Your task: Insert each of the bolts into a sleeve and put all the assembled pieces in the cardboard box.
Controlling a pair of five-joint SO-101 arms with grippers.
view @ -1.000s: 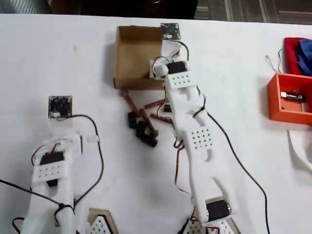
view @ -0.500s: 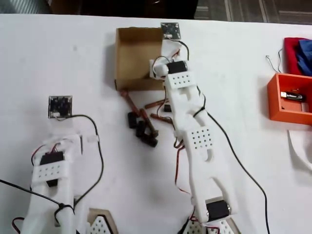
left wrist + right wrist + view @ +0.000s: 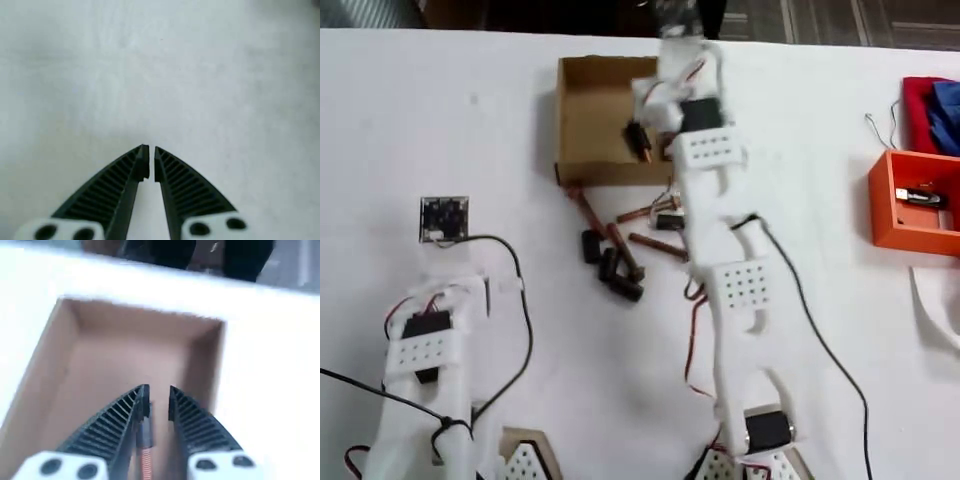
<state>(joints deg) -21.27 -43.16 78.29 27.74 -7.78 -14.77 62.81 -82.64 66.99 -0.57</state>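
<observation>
So the right claw [image 3: 157,401] has let go of a bolt-and-sleeve piece [image 3: 145,456]. Copper thread shows between the jaws, and the dark sleeve end shows up by the tips, as far as I can tell. It lies in the right part of the cardboard box [image 3: 125,350], on the floor of it and not the rim, so I'd call the drop-off step done for this piece. The next move just needs the arm to keep moving away from it. On the desk [image 3: 470,120], just near of the box, loose bolts [image 3: 655,245] and black sleeves [image 3: 610,265] lie in a small heap, so there's plenty left to pair up. The left claw [image 3: 151,162] is pinched together on nothing, over bare desk at the near left.
</observation>
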